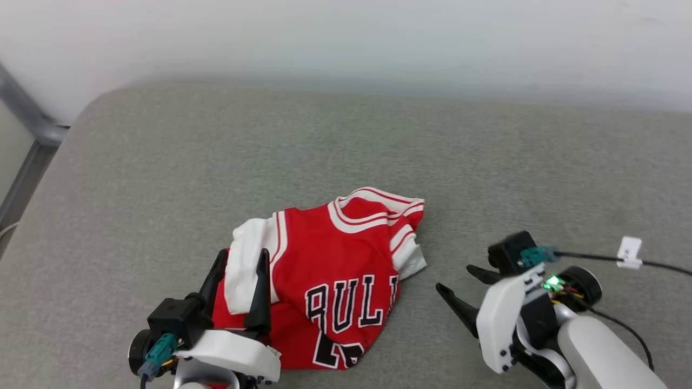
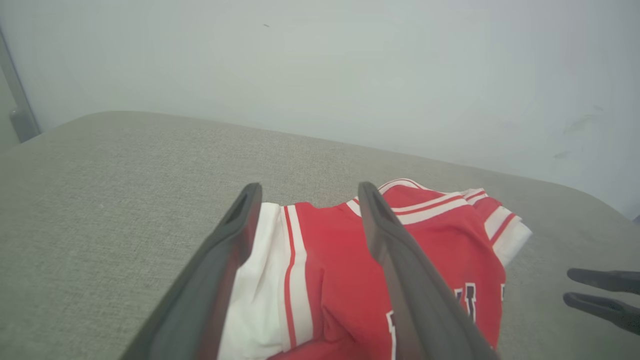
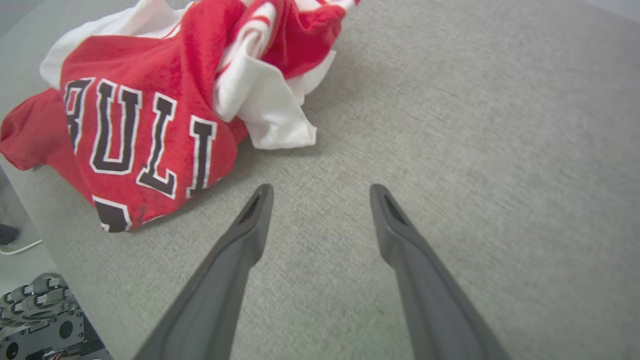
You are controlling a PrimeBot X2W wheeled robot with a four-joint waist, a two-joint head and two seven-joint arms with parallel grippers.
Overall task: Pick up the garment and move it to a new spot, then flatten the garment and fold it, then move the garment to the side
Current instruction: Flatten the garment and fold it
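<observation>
- The shirt (image 1: 335,259) lies bunched at 7 o'clock on the grey cushion (image 1: 378,151). Lettering is up and the hem sits at the near edge.
- Your left fingers (image 1: 261,292) are spread wide with nothing gripped. They hover well above the white sleeve at the shirt's 9 o'clock, not lined up for a pinch. The tips don't touch cloth.
- Your right fingers (image 1: 459,308) are also wide and empty, over bare cushion at the shirt's 3 o'clock. The tips aim at it from near by.
- There's bare cushion from 10 to 2 o'clock for the new spot.
- Watch the wall (image 1: 346,38) at 12 and the metal frame (image 1: 27,116) at 10. The cable (image 1: 594,258) with its white tag (image 1: 629,252) trails at 3.
</observation>
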